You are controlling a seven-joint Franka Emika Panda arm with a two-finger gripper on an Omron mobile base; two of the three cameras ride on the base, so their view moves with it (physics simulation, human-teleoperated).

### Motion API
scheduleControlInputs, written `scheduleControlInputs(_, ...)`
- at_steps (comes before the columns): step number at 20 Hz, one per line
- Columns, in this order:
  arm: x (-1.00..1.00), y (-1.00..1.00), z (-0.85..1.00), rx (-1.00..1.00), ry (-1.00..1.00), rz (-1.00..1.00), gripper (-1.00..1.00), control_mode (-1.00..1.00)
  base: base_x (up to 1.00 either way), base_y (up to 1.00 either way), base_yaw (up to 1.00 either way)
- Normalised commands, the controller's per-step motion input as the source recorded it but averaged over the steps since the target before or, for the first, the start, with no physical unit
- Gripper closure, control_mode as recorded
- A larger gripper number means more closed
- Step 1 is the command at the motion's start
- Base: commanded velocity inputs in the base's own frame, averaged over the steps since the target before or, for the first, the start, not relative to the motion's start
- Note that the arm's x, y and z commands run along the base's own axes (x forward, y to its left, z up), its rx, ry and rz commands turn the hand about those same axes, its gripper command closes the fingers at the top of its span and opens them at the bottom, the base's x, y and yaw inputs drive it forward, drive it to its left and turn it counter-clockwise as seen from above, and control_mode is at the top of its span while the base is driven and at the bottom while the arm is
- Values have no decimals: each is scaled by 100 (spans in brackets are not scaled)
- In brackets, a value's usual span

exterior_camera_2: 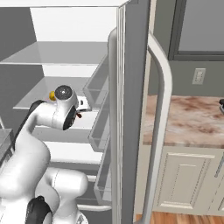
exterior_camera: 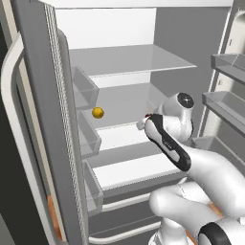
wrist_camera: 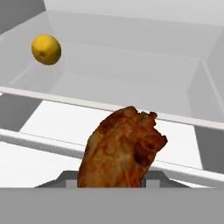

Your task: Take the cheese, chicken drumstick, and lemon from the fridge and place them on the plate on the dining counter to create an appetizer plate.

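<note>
The fridge stands open and my arm reaches in over its middle shelves. The chicken drumstick, reddish-brown and lumpy, sits close up at the bottom of the hand view, hanging in front of the shelf edges. My gripper is shut on it, and the meat covers the fingertips. A sliver of the drumstick peeks out beside the hand. The lemon, a smooth yellow ball, rests on a grey shelf to the far left of the gripper, apart from it. The cheese, the plate and the dining counter are out of view.
Door bins line the left fridge door, and more bins hang on the right door. The right door's edge and long pale handle stand close to the arm. A marbled counter on cream cabinets lies beyond that door.
</note>
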Motion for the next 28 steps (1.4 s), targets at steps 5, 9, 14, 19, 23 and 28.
scheduleControlInputs(5,-84,4,62,0,-2,13,100,-100,0,0,0)
scheduleControlInputs(9,-84,0,33,0,-5,6,100,-100,0,0,0)
scheduleControlInputs(14,-43,0,10,0,-2,0,100,-100,0,0,0)
scheduleControlInputs(19,0,0,0,0,0,0,100,100,-3,0,0)
scheduleControlInputs(23,0,0,0,0,0,0,100,100,-49,0,0)
scheduleControlInputs(28,0,0,0,0,0,0,100,100,-78,6,0)
